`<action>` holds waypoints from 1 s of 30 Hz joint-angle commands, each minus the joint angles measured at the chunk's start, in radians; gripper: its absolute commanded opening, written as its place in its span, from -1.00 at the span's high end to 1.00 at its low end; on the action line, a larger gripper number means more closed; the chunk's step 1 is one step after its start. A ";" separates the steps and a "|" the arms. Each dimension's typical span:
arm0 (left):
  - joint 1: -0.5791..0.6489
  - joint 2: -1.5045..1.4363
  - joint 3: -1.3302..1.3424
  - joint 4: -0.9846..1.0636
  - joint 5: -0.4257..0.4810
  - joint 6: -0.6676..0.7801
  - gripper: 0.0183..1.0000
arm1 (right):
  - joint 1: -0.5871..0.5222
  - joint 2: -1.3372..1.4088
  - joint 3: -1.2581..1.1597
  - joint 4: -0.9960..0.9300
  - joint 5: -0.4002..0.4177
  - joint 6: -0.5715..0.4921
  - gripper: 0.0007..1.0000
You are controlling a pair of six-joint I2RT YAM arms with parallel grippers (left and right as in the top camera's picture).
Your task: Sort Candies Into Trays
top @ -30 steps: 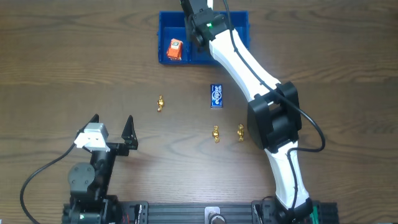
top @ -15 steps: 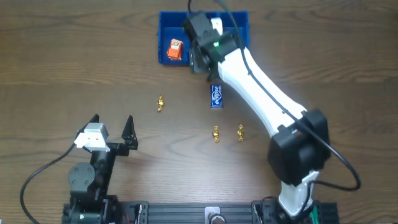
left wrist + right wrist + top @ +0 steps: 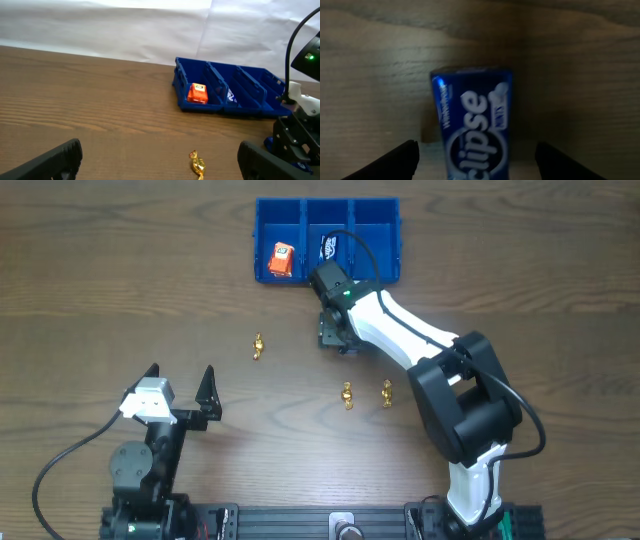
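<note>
Entry: my right claw point(image 3: 477, 165) has come off the tray point(image 3: 392, 240) and dropped onto the next piece. A second ago it hung over the tray's middle compartment, and half a second ago it was on its way back toward the near edge. Now it sits low over the blue pack point(image 3: 472, 132) near the table's middle.

Fingers are apart, one on each side of the pack. It looks like neither pad is touching yet, though the view is too close to be sure.

The pack itself has not shifted in that time.

With the arm out of the way, a blue candy point(image 3: 328, 247) shows in the middle compartment, beside the orange candy point(image 3: 283, 261) in the left one. I read that as one drop done and a second blue pick set up.

Three gold candies point(image 3: 258, 346) are unmoved on the table.

Left claw point(image 3: 180, 377) sits parked by the near edge, fingers spread, same as before.
</note>
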 commanded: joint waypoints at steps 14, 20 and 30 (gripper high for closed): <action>0.003 -0.006 -0.019 -0.035 0.018 0.014 -1.00 | 0.036 -0.138 0.138 -0.103 0.106 -0.007 0.51; 0.003 -0.006 -0.019 -0.035 0.018 0.014 -1.00 | -0.046 0.064 0.790 -0.297 0.172 -0.176 0.49; 0.003 -0.006 -0.019 -0.035 0.018 0.014 -1.00 | -0.092 0.354 0.928 -0.118 0.126 -0.191 0.49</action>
